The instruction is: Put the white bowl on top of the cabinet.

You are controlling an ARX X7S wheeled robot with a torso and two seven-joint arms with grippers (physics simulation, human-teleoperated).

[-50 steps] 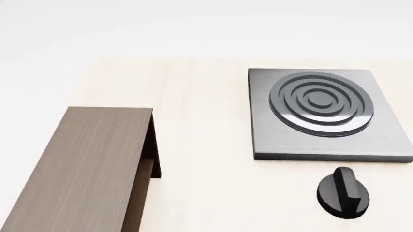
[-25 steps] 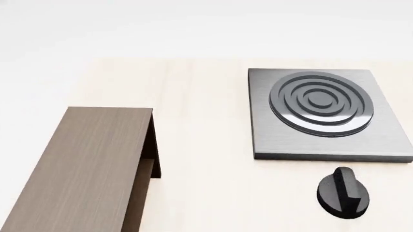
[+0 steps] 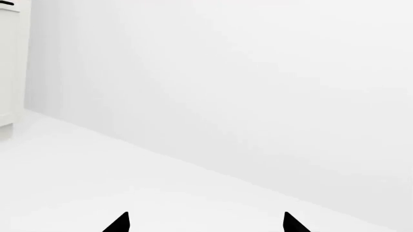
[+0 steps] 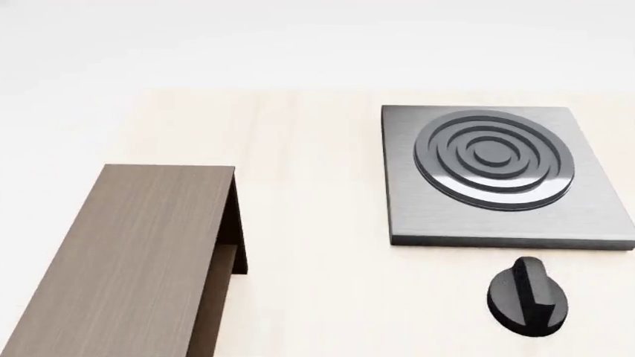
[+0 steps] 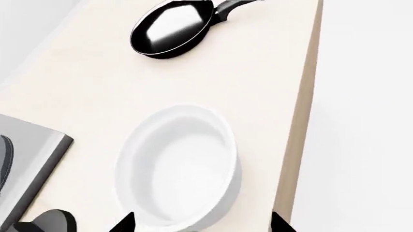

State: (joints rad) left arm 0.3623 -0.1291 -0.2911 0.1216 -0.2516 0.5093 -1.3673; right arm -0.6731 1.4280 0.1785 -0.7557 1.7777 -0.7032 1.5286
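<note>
Left wrist view: the left gripper point(image 3: 205, 223) is seen with tips spread, nothing between them.

Head view: the cabinet point(image 4: 129, 253) is seen on the table point(image 4: 308, 223), left of the stove plate point(image 4: 496, 175) and knob point(image 4: 529, 296).

Right wrist view: the bowl point(image 5: 177, 166) is seen upright on the table, just beyond the spread, unloaded right gripper point(image 5: 201, 223), with the pan point(image 5: 171, 28) well apart.

A bare, simulated kitchen mock-up. A pale wood-grain tabletop point(image 4: 317, 223) carries a grey square stove plate point(image 4: 501, 178) with raised concentric burner rings, and just in front of it lies a black control knob point(image 4: 529, 296). The right wrist view adds cookware on the same tabletop: a black frying pan point(image 5: 171, 29) with a glossy inside, and, nearer the camera, a deep white bowl point(image 5: 181, 169). A long, low, dark brown cabinet point(image 4: 129, 260) stands at the head view's left. Around it are only plain white walls and floor; a white cupboard point(image 3: 9, 63) shows at the edge of the left wrist view.
</note>
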